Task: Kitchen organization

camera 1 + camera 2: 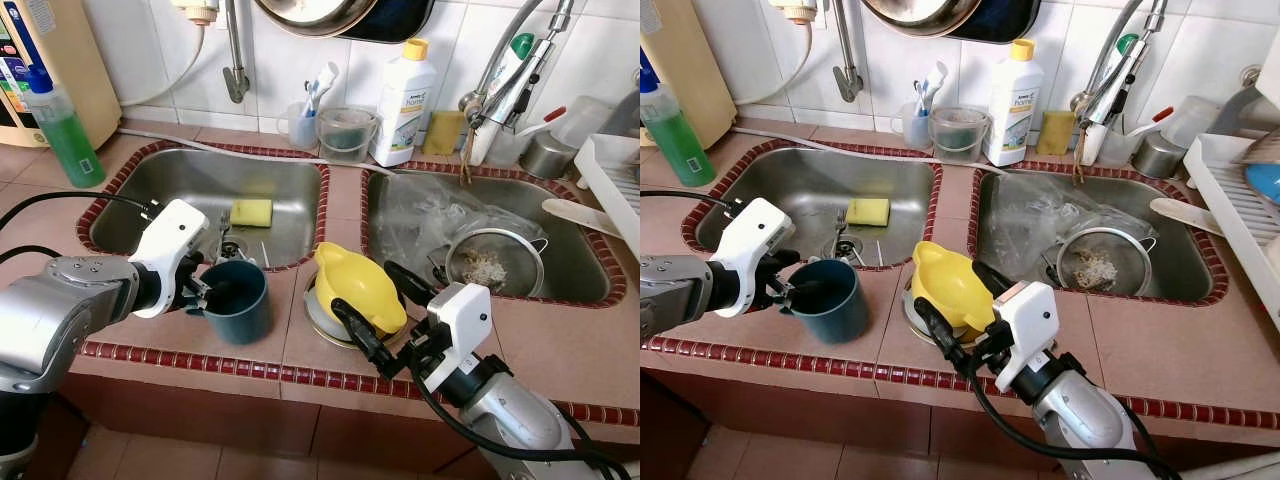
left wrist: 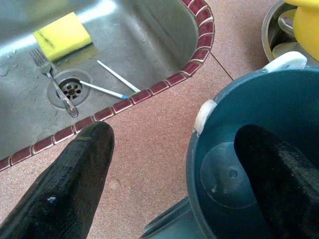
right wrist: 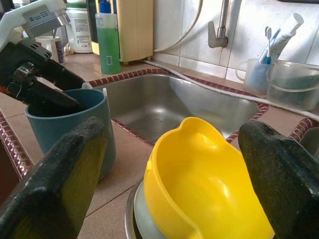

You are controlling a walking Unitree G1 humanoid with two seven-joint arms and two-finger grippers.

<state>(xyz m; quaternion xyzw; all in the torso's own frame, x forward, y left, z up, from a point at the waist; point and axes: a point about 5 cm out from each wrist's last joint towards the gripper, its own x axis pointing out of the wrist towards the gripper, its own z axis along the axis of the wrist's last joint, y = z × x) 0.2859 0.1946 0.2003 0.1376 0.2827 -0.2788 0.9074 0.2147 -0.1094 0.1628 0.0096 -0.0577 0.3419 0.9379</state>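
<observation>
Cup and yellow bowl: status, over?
Left gripper open, one finger inside cup, one outside. Right gripper open, straddling yellow bowl. Both on counter by sinks. Nothing blocking.

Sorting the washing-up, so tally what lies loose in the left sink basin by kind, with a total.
Yellow sponge: 1
Fork: 1
Thin white sticks by the drain, with bluish tips: 2
Total: 4
</observation>
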